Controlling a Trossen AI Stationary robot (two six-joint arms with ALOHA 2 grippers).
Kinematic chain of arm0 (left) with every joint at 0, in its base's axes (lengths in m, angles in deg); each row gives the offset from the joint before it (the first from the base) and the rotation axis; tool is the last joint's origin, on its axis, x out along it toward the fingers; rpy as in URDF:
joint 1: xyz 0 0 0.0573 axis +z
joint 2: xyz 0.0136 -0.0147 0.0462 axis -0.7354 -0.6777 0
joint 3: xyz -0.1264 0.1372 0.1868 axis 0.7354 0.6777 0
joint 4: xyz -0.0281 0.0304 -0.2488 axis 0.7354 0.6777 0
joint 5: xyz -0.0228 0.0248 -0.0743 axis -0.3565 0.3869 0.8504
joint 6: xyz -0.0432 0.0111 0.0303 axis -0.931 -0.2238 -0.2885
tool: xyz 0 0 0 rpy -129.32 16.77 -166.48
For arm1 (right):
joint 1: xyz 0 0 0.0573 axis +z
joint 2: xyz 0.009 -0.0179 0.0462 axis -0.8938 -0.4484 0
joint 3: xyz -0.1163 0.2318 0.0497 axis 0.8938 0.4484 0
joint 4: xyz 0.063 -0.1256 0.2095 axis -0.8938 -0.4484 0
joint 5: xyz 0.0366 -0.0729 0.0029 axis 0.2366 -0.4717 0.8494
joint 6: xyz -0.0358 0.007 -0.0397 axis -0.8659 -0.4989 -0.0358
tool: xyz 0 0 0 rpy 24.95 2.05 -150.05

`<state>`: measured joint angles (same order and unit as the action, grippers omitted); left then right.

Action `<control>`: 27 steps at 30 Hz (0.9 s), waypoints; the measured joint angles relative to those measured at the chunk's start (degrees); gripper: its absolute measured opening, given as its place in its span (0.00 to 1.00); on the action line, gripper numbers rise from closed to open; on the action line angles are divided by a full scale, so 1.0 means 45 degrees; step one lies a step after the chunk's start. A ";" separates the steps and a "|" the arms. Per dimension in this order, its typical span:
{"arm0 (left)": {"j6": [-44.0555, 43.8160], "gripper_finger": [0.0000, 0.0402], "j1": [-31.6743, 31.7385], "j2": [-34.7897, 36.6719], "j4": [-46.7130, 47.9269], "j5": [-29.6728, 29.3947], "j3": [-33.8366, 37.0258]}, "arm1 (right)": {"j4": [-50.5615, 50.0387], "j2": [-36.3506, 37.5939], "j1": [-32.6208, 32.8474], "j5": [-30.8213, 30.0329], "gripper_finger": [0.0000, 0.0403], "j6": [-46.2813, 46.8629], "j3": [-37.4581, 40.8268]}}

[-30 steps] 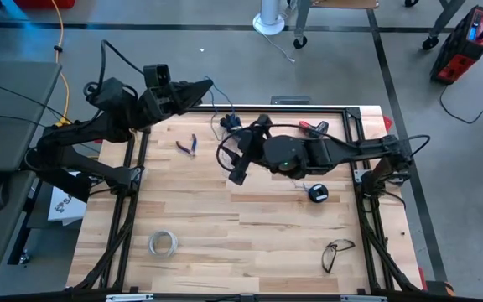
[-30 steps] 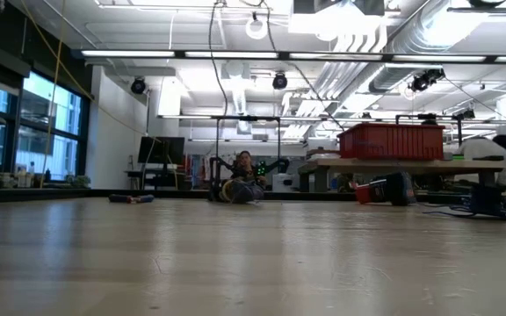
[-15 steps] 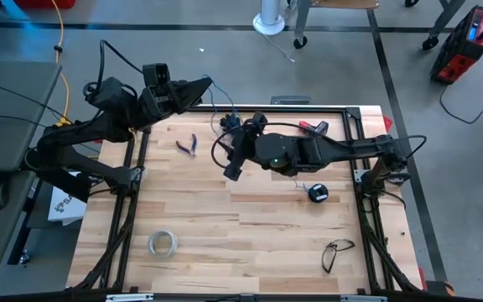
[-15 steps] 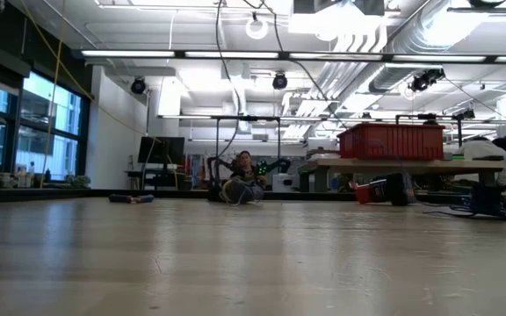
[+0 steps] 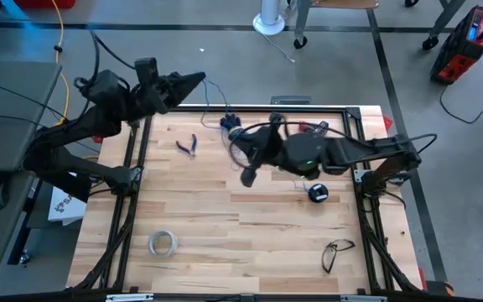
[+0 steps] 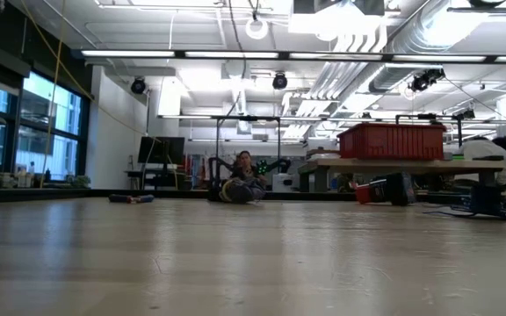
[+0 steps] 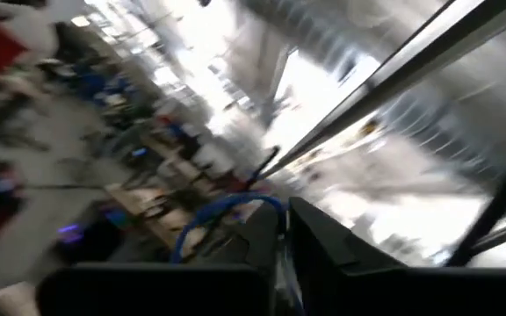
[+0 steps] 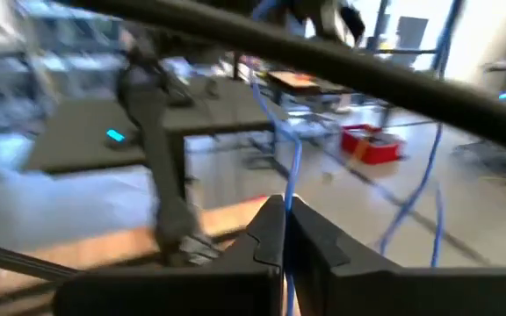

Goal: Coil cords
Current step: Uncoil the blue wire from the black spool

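Two arms up, one wire, one spool.

Left end effector (image 5: pixel 198 77) sits past the bench's (image 5: pixel 225 226) far-left edge, raised. Fingers near together, with the thin blue wire (image 7: pixel 222 211) passing between them; can't tell if it's actually pinched.

Right end effector (image 5: pixel 247 174) hangs over mid-bench, fingers (image 8: pixel 266 230) closed together with the wire (image 8: pixel 290 167) running up from between them.

Wire strings from the left end effector toward the right one. Spool (image 5: pixel 318 193) lies on the bench beside the right arm, behind its end effector.

Also on the bench: one pair of pliers (image 5: pixel 187 146), between the two end effectors; one tape ring (image 5: pixel 163 243); one pair of glasses (image 5: pixel 336 251), well apart from both.
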<state>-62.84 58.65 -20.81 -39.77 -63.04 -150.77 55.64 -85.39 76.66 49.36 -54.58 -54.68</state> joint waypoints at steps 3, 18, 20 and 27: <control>0.0430 0.18 0.0269 0.0190 0.1920 -0.0096 0.0000 | 0.0203 0.0420 0.0040 0.0577 0.00 0.0638 -0.0005; 0.1836 0.48 -0.0872 0.0299 0.8675 0.0479 0.0000 | 0.3194 0.1540 -0.0057 0.0854 0.00 -0.1070 0.0000; 0.1944 0.49 -0.1362 0.0304 0.8354 0.0195 0.0000 | 0.3612 0.1722 -0.0121 0.0841 0.00 -0.1348 -0.0004; 0.1987 0.49 -0.2778 0.0328 0.3571 0.0301 0.0010 | 0.4823 0.2006 -0.0661 0.2069 0.00 -0.0854 -0.0005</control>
<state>-53.90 46.14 -19.33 -23.70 -61.69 -150.72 77.34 -76.37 73.68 58.67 -58.42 -54.70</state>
